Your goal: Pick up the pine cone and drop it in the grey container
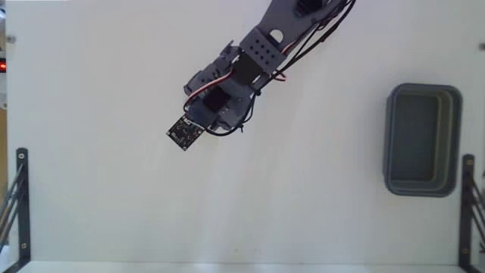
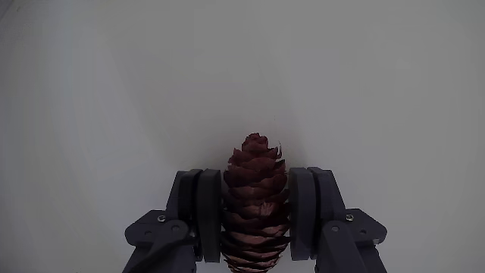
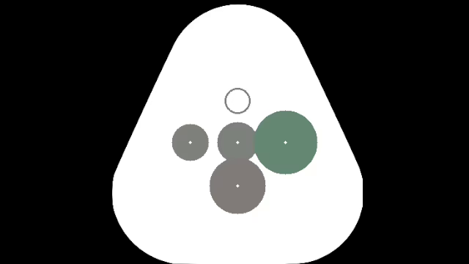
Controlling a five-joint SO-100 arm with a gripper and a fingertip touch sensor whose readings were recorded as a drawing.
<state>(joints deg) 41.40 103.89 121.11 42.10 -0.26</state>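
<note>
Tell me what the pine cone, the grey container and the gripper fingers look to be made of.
Pine cone: natural woody scales, reddish-brown, matte, overlapping and rough-edged.
Grey container: probably moulded plastic, dull blue-grey, with rounded corners and a thick rim.
Gripper fingers: likely matte dark grey plastic, perhaps printed; the surface detail is too soft to confirm.

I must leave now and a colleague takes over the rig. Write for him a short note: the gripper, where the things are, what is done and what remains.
Gripper: shut on the small reddish-brown scaly pine cone, one finger on each side, tip pointing away from the wrist camera.
Pine cone: hidden under the arm in the fixed view, where the arm is at upper centre of the white table.
Grey-blue rectangular plastic container: at the right edge of the fixed view, empty, far from the arm.
Done: the cone is grasped.
Left: carry it over the container and release it.
</note>
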